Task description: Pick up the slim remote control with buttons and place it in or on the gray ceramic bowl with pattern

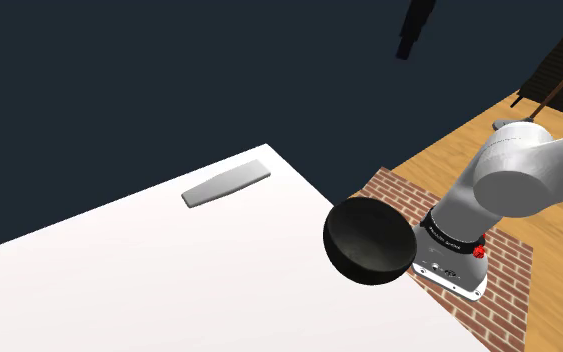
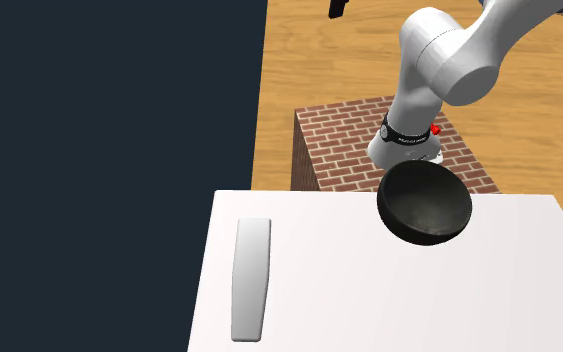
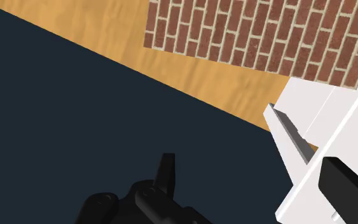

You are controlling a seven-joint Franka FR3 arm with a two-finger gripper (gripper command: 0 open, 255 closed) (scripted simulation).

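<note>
the reach is judged in hand; the gripper is spread apart, empty; lowering onto the remote is called for

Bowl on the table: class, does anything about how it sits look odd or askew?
Yes. The dark bowl appears tipped rather than upright, and it sits at the white table's very edge, seeming to overhang it toward the brick stand.

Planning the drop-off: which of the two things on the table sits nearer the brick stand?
The dark bowl, at the edge of the white table beside the brick stand; the flat grey remote control lies farther off, along another edge.
</note>
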